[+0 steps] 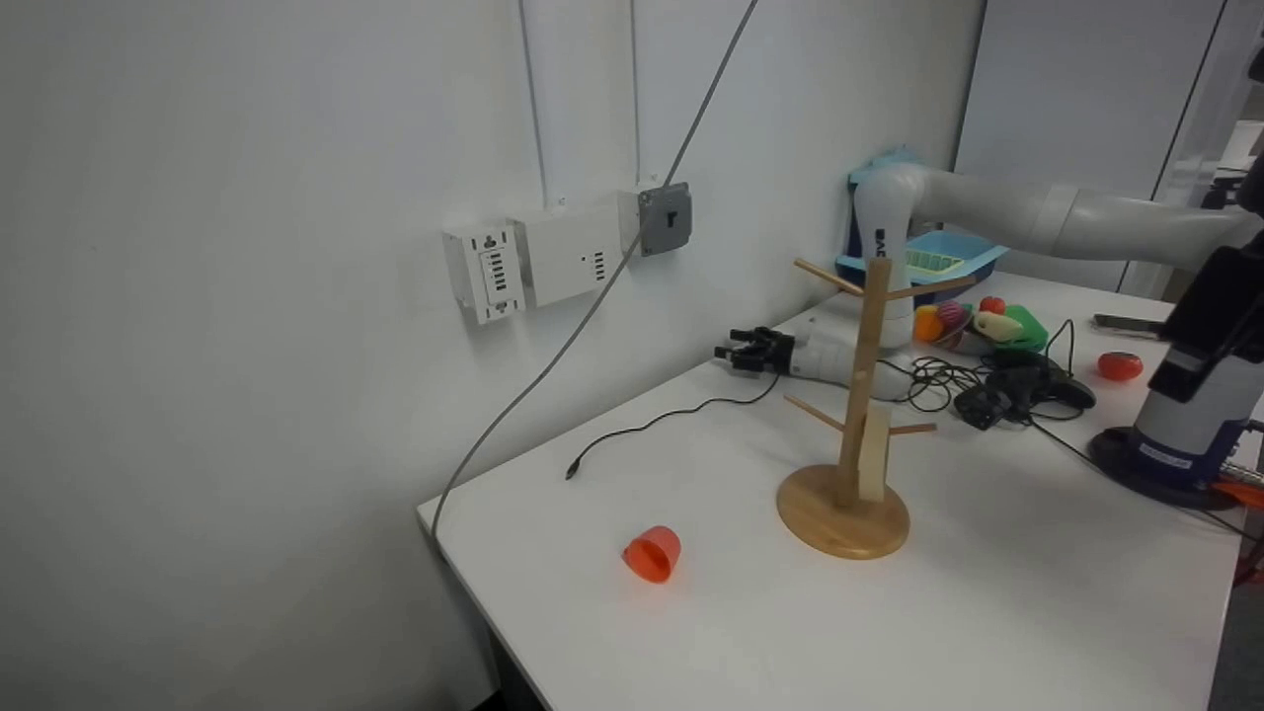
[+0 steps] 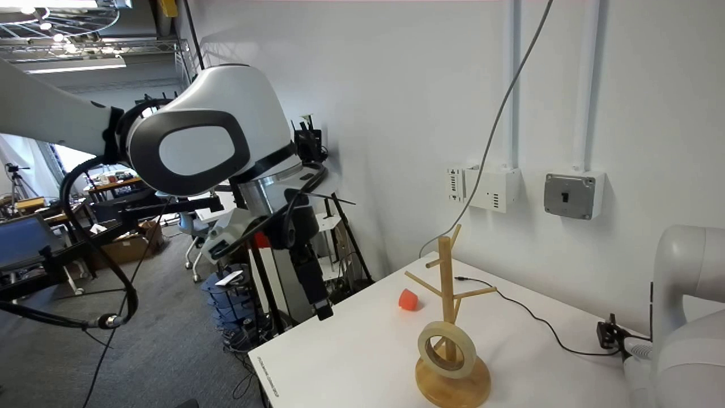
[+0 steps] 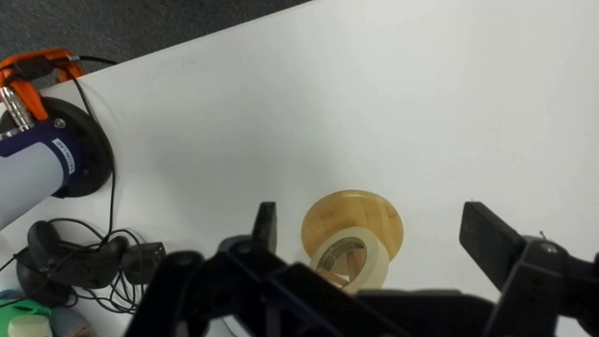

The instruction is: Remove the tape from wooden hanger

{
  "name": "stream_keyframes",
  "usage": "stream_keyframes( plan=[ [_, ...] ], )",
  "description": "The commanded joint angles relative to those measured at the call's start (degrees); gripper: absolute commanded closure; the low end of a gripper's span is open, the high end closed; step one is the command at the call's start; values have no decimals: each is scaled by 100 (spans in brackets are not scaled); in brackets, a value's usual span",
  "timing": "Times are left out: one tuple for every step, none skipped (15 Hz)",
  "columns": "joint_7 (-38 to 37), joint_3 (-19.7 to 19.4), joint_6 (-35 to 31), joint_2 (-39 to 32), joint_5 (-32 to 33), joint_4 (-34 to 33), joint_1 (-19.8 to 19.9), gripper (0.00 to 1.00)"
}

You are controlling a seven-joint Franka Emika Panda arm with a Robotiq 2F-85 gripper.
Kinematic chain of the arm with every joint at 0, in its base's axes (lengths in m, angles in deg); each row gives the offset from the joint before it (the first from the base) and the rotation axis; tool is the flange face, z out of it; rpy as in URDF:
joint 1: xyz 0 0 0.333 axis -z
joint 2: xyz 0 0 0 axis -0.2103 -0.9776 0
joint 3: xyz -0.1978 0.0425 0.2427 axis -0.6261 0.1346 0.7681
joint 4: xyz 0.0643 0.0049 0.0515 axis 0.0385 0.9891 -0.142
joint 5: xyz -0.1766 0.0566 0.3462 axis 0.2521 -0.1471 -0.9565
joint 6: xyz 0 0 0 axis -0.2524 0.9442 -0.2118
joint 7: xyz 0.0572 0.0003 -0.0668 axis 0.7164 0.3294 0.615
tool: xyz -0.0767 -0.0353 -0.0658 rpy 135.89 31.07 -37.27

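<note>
The wooden hanger stands upright on the table, with its pole (image 1: 869, 336) and pegs in both exterior views (image 2: 446, 266). The wrist view shows its round base (image 3: 351, 210). The pale tape roll (image 2: 469, 351) hangs upright low on the pole, seemingly on a low peg. It is edge-on in an exterior view (image 1: 874, 454). In the wrist view, my gripper's body hides the tape's lower part (image 3: 380, 262). My gripper (image 3: 368, 217) is open and empty, its fingers wide apart. In an exterior view it is in the air left of the hanger (image 2: 323, 309), apart from tape and hanger.
An orange cup (image 1: 653, 554) lies on the table (image 1: 1027, 612). Another white arm (image 1: 987, 212), tangled cables with black devices (image 1: 1027, 390) and toy food (image 1: 987, 321) are beyond the hanger. A white cylinder on a dark base (image 3: 30, 173) stands near the table edge.
</note>
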Motion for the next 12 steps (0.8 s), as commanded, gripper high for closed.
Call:
stream_keyframes(
  plan=[
    [56, -3, -115, -8, 4, 22, 9, 0],
    [65, -4, -140, -13, 5, 34, 9, 0],
    [64, -1, -138, -16, 5, 34, 8, 0],
    [63, 2, -138, -17, 5, 34, 8, 0],
    [63, 3, -138, -17, 6, 34, 7, 0],
    [63, 3, -138, -17, 6, 34, 8, 0],
    [28, 15, -218, -47, 47, 62, 28, 0],
    [-30, 34, -258, -43, 83, 70, 49, 0],
    [-97, 51, -299, -40, 100, 83, 64, 0],
    [-162, 68, -363, -37, 135, 98, 84, 0],
    [-228, 88, -441, -34, 173, 112, 105, 0],
    [-266, 98, -486, -34, 184, 118, 112, 0]
  ],
)
